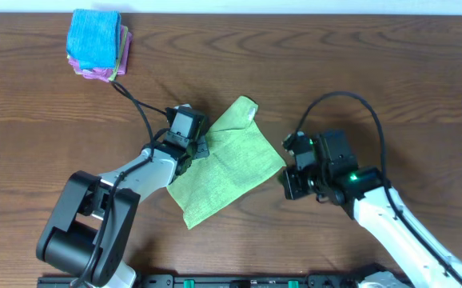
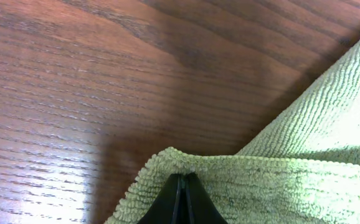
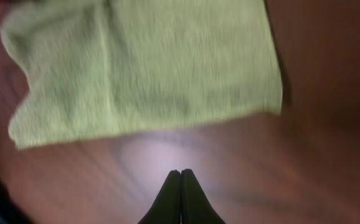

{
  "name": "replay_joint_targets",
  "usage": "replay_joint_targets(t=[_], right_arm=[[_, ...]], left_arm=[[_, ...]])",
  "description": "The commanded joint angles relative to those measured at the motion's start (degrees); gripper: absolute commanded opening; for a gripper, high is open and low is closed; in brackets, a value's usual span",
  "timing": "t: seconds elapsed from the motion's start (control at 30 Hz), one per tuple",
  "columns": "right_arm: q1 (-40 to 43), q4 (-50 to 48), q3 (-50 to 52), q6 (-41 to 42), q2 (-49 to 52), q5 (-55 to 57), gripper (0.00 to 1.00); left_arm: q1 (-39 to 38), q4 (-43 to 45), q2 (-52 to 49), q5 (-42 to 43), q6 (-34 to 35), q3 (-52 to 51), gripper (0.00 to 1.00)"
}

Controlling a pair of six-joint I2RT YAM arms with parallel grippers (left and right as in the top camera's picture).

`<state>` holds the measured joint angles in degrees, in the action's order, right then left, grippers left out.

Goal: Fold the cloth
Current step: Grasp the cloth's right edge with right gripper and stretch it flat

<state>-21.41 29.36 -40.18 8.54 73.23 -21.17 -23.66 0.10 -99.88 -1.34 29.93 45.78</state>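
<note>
Wooden table [image 1: 39, 104]: cloth [image 1: 231, 168] (lime-green) lies with one corner folded.

Dark wood-grain table [image 1: 423, 64], pale strip [image 1: 311, 5] beyond its far edge, soft glare.

**Looks like a robot lab bench**

My feed shows a dark wood-grain table [image 1: 39, 120], left arm [image 1: 135, 176] and right arm [image 1: 391, 212] with loose cables [image 1: 140, 110], a black rail [image 1: 239, 281] along the near edge, folded cloths [image 1: 95, 36] stacked at the far side.
</note>
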Motion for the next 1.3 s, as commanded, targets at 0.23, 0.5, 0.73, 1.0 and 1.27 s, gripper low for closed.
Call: replay_joint_targets(t=[0.23,0.5,0.73,1.0,1.27], right_arm=[[-1.49,-13.97,0.22,1.9,14.6,-1.53,0.02],[-2.91,-14.95,0.22,3.28,20.74,4.0,0.02],[-2.89,-7.93,0.22,6.4,21.77,13.38,0.02],[-2.8,2.43,0.22,14.82,21.77,22.71,0.01],[-2.51,7.41,0.22,20.63,21.77,22.47,0.02]], left_arm=[[0.39,-0.63,-1.05,-0.09,-0.79,0.68,0.05],[0.39,-0.63,-1.05,-0.07,-0.57,0.68,0.06],[0.42,-0.68,-1.05,-0.2,-0.59,0.68,0.06],[1.57,-1.36,-1.05,-4.68,0.13,0.68,0.06],[3.89,-2.34,-0.94,-4.72,4.74,0.68,0.06]])
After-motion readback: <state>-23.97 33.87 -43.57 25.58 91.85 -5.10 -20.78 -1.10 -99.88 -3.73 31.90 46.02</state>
